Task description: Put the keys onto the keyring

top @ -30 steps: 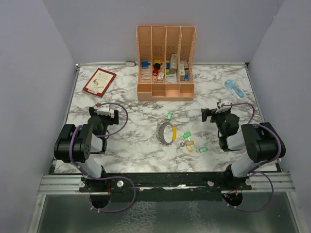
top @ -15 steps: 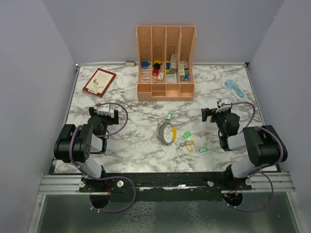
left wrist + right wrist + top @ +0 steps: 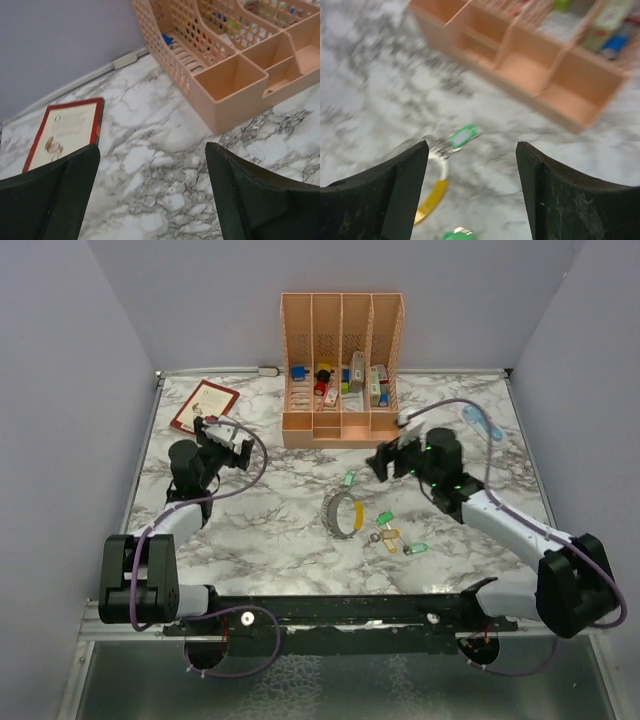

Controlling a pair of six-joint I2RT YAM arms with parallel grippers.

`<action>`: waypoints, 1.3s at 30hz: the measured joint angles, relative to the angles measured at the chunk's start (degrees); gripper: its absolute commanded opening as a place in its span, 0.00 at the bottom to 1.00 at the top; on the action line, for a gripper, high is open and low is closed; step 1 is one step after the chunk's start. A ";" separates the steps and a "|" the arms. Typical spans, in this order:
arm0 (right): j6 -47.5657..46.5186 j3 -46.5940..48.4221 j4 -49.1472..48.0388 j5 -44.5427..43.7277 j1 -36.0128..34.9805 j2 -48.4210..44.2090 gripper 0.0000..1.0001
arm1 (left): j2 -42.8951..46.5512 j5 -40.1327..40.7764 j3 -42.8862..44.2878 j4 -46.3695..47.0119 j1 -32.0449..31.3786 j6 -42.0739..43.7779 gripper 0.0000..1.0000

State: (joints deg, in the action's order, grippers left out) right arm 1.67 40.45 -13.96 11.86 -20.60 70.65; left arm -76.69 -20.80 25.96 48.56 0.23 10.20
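Observation:
The keyring point(image 3: 341, 512), a grey loop with a yellow stretch, lies flat mid-table. One green key point(image 3: 348, 479) lies just beyond it. A green key point(image 3: 384, 518), a yellow key point(image 3: 390, 537) and another green key point(image 3: 415, 548) lie to its right. My right gripper point(image 3: 386, 462) is open and empty, above the table right of the far green key. The right wrist view shows that green key point(image 3: 462, 136) and the keyring point(image 3: 436, 189) between and below my open fingers point(image 3: 471, 150). My left gripper point(image 3: 232, 452) point(image 3: 151, 165) is open and empty at the far left, away from the keys.
A peach desk organizer point(image 3: 341, 430) with small blocks and boxes stands at the back centre, also seen in the left wrist view point(image 3: 240, 82). A red-edged book point(image 3: 204, 408) point(image 3: 65, 131) lies back left. A light blue object point(image 3: 482, 423) lies back right. Grey walls enclose three sides.
Both arms have unfolded from their tucked pose. The left gripper moved forward toward the book. The right gripper moved forward and left, toward the keys. The keys and keyring have not moved.

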 measured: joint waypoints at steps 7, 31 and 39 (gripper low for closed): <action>1.64 4.09 21.64 -0.94 -19.04 7.28 0.65 | 0.44 -14.05 15.06 -23.26 -3.74 6.36 0.84; 10.43 4.50 36.17 -8.28 -31.32 11.76 0.42 | -0.81 -18.64 16.81 -42.99 -7.52 10.49 0.84; 10.23 5.53 35.26 -11.26 -31.58 14.40 0.39 | -1.18 -18.64 16.79 -43.10 -8.26 9.90 0.84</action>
State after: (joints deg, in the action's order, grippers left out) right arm 11.90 45.98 21.30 0.60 -52.18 85.06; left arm -77.87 -39.44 42.74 5.45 -8.03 20.10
